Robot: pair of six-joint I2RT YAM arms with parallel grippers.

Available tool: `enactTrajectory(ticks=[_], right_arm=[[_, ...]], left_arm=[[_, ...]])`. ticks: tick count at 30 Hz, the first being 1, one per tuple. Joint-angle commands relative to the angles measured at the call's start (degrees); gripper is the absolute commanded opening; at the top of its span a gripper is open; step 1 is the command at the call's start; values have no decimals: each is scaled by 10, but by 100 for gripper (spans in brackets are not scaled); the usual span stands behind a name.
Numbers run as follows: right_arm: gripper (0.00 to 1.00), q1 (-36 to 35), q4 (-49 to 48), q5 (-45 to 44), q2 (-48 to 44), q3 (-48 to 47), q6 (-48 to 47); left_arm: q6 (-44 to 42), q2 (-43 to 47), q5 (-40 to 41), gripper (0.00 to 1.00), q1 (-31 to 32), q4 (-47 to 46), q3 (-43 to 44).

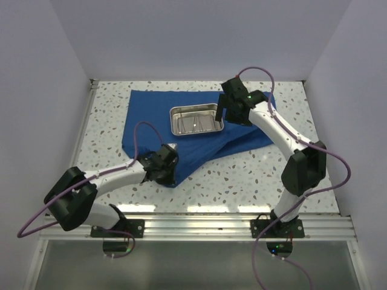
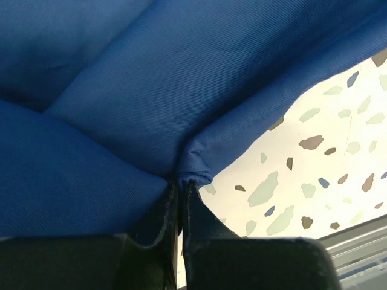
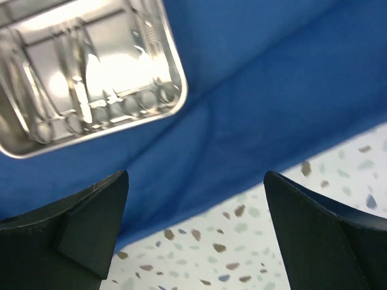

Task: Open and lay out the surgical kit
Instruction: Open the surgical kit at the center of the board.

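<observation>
The left gripper [image 2: 181, 186] is pinched shut on the near corner of the blue cloth wrap [image 1: 151, 115], the right gripper [image 3: 196, 176] gapes wide beside the steel tray [image 1: 196, 119] sitting mid-cloth (instruments inside), so a hard tug could drag or tip it.

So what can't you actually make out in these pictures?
Instruments in the steel tray: too small from the top, glare-blurred in the right wrist view; no count.
Part of the tray: cut off by the right wrist view's frame edge.
Left claw tips: hidden under its own wrist from the top.
Under the blue cloth: hidden by the cloth.
</observation>
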State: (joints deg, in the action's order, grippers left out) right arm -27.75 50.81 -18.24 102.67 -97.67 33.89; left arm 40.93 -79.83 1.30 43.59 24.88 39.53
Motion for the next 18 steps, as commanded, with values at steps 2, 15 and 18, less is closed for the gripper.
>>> enactTrajectory(ticks=[2, 15, 18], right_arm=[[99, 6, 56, -57, -100, 52, 32], [99, 6, 156, 7, -307, 262, 139], [99, 5, 167, 33, -336, 288, 152]], left_arm=[[54, 31, -9, 0, 13, 120, -38], [28, 215, -75, 55, 35, 301, -16], [17, 207, -67, 100, 35, 318, 0]])
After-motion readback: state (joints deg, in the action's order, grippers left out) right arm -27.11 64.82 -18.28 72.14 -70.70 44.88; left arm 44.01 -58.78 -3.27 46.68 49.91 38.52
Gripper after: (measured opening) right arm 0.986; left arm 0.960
